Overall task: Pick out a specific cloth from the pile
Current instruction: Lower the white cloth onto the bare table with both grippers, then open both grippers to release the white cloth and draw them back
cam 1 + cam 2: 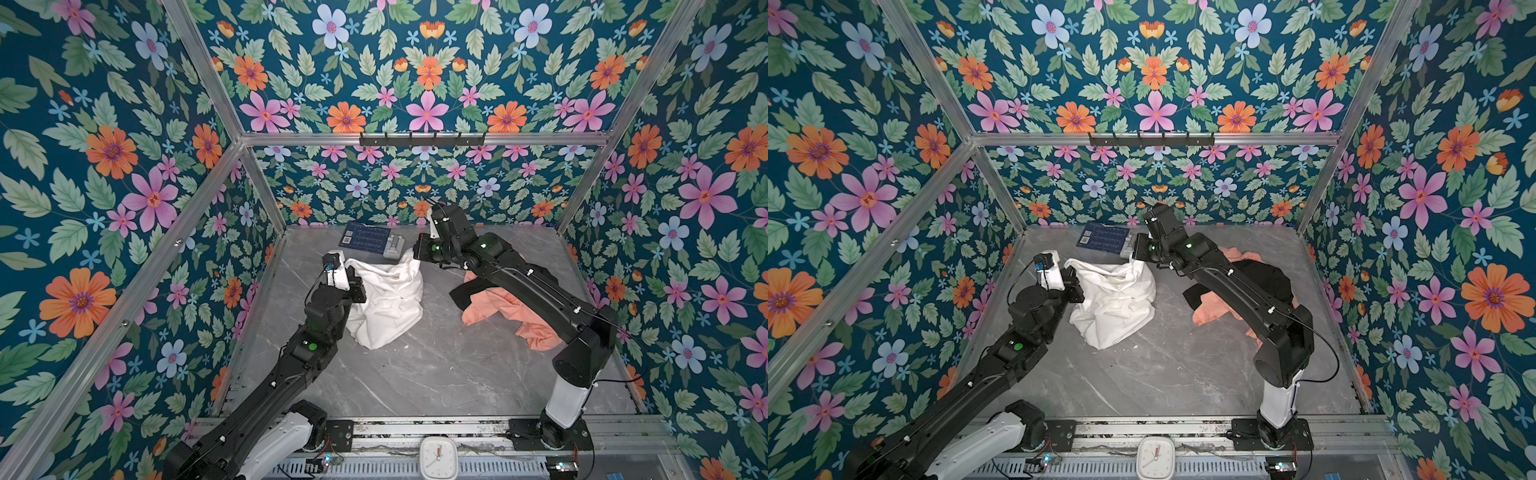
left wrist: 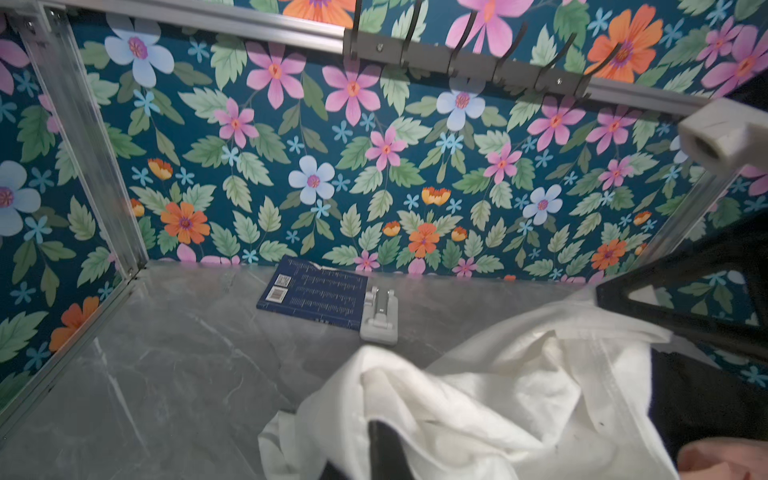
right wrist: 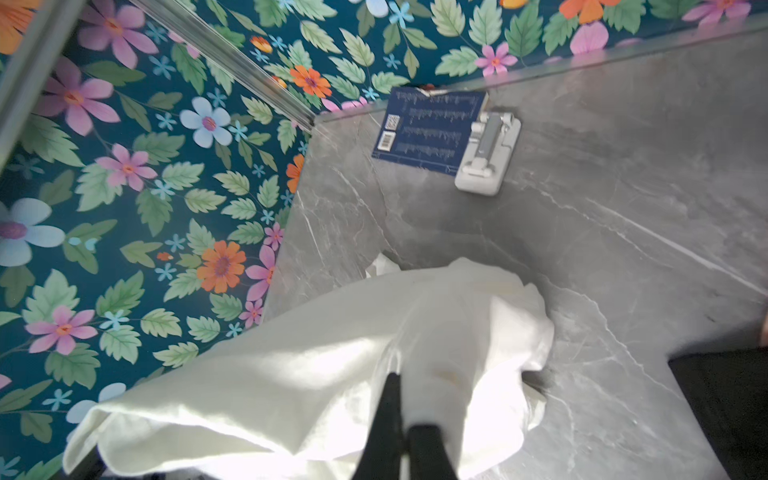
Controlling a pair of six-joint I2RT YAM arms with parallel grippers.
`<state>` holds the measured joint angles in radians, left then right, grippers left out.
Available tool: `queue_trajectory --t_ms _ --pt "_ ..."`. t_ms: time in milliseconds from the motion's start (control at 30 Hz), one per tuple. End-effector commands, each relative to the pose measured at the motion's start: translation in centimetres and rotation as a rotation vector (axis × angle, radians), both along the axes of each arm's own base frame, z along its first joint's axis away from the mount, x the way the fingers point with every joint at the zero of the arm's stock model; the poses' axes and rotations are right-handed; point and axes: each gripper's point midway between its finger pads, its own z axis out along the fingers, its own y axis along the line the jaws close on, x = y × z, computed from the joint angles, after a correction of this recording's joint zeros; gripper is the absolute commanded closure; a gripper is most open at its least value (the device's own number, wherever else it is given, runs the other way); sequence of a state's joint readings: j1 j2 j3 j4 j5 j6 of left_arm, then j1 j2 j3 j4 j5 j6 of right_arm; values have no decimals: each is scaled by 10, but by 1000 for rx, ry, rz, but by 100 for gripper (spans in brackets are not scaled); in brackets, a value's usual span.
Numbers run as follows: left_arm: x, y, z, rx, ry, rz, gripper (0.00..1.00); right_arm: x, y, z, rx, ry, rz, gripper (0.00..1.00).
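The grey marbled surface point(image 1: 415, 374) is carrying everything; the large plain white shirt-like garment of thin soft fabric point(image 1: 386, 299) is hanging between the two arms left of centre, its lower folds resting on the surface, well apart from the rest of the pile, a peach-pink garment point(image 1: 498, 307) and a black garment point(image 1: 463, 297) lying under the right arm; being light and limp, it is likely sagging rather than holding shape, so a bunched fold or hem seems the safest hold; the left arm's fingers point(image 2: 380, 449) are pinching one upper fold, the right arm's fingers point(image 3: 390, 415) are pressing together on a gathered corner; only the wrist views are showing these pinches, only the top views the gap to the pile; a dark blue printed card point(image 1: 368, 240) and a small white clip point(image 1: 394, 248) are lying by the back wall.
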<state>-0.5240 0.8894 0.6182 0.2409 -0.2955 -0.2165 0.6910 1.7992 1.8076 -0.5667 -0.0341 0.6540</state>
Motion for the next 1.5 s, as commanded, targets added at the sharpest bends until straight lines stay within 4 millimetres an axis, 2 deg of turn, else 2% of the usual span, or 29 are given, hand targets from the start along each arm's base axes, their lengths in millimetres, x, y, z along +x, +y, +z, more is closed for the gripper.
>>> queue_trajectory --t_ms 0,267,467,600,1000,1267,1467 --pt "-4 7 -28 -36 115 39 100 -5 1 -10 24 17 1 100" --pt "-21 8 -100 -121 339 60 100 -25 -9 -78 -41 131 -8 100" --pt "-30 8 -142 -167 463 84 100 -34 -27 -121 -123 188 -35 100" --pt "-38 15 -170 -148 541 132 100 -41 -33 -149 -167 242 -38 100" --pt "-49 21 -210 -173 620 177 100 -64 -56 -208 -249 350 -62 100" --pt "-37 13 -219 -161 616 167 100 -79 -69 -218 -265 374 -78 100" --pt "-20 -1 -211 -160 587 124 100 -89 -87 -217 -268 348 -119 100"
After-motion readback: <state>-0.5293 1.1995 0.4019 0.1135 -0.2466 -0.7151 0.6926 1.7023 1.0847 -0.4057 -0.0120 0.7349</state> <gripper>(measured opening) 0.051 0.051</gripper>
